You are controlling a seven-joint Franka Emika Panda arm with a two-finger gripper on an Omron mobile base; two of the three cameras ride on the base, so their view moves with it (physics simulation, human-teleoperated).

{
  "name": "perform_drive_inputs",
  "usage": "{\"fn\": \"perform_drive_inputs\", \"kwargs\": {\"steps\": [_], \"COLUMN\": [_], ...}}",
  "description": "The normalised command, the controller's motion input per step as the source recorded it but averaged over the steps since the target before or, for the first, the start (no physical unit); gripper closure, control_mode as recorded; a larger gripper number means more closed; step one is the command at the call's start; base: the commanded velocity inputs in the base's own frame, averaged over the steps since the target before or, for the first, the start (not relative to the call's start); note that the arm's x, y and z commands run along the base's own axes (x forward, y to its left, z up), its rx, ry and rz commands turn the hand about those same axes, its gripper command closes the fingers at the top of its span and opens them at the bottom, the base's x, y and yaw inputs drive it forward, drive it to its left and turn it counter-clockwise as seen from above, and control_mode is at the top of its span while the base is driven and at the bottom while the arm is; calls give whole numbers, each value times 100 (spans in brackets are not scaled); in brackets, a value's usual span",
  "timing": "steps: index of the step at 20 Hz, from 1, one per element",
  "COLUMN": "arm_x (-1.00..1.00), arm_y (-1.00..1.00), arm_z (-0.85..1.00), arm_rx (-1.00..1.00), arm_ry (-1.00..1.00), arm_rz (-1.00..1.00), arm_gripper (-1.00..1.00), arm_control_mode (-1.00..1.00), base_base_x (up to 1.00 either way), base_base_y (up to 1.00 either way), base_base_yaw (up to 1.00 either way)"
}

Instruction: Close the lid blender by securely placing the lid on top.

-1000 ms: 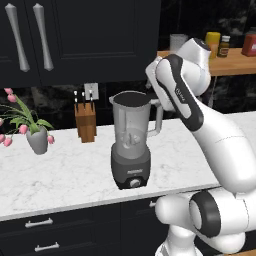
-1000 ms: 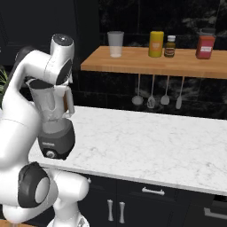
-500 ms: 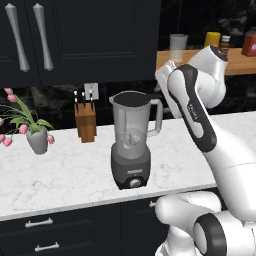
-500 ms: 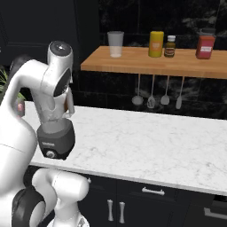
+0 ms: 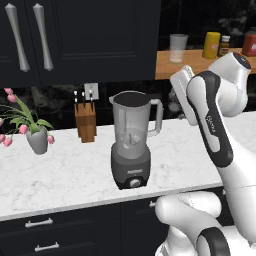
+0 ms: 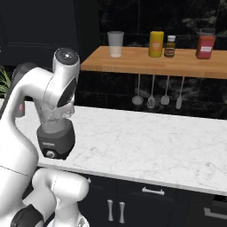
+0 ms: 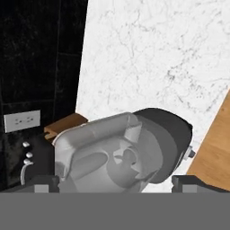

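Note:
The blender (image 5: 132,145) stands on the white marble counter (image 5: 60,180): a translucent grey jar with a side handle on a dark base with a front knob. Its mouth is covered. In the right base view my arm hides most of the jar, and the blender's dark base (image 6: 55,142) shows below it. The hand view looks at the closed jar (image 7: 103,152) from its handle side. My gripper (image 7: 116,184) is open beside the blender, on its handle side, its dark fingertips (image 7: 45,184) wide apart with nothing held between them. The lid is on top of the jar.
A wooden knife block (image 5: 86,121) and a potted pink flower (image 5: 37,140) stand left of the blender. A wooden shelf (image 6: 150,64) above the counter carries a glass tumbler (image 6: 115,43) and bottles; utensils (image 6: 150,99) hang below it. Dark cabinets (image 5: 75,35) sit overhead.
My arm has swung away from the blender, with the elbow moving right and slightly down in the left base view. The blender has not moved and the gripper has stayed open.

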Motion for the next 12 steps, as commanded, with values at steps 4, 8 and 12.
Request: {"fn": "perform_drive_inputs", "kwargs": {"steps": [4,8,12], "arm_x": [-11,-10,-9], "arm_y": [-14,-19,-23], "arm_z": [-15,-23,-28], "arm_rx": [0,0,0], "arm_ry": [0,0,0], "arm_rz": [0,0,0], "arm_gripper": [-100,-100,-100], "arm_control_mode": [-100,-100,-100], "base_base_x": [0,0,0], "base_base_y": [0,0,0], "base_base_yaw": [0,0,0]}}
